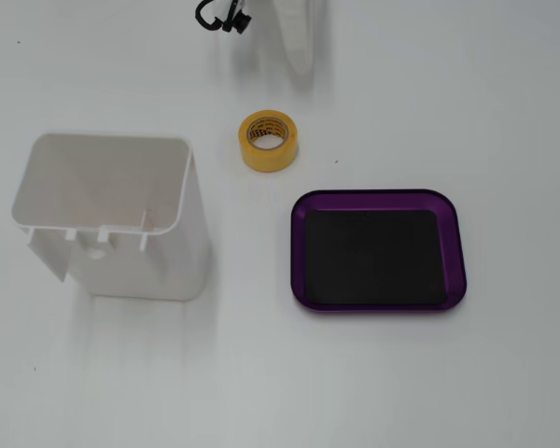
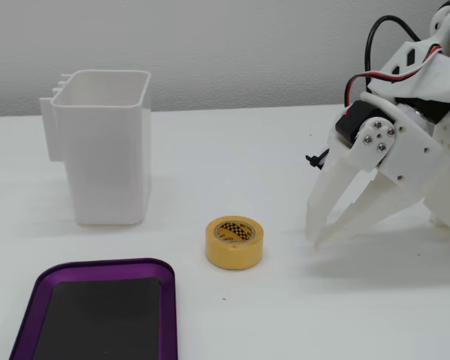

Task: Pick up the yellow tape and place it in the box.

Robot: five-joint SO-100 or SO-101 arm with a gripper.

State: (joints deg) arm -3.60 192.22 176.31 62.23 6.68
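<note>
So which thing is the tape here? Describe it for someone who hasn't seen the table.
On the white table stand a tall white container and a flat purple tray. The tape lies on the bare table between them, touching neither. It is the only yellow thing: a small ring, far smaller than both.

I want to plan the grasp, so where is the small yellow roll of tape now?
In both fixed views the small yellow roll of masking tape lies flat on the white table, between the tall white plastic container and the shallow purple tray, untouched.

Tape (image 2: 236,241): matt yellow paper, printed cardboard core; box (image 1: 455,224): glossy purple rim, matt black base; container (image 2: 105,150): smooth white plastic
</note>
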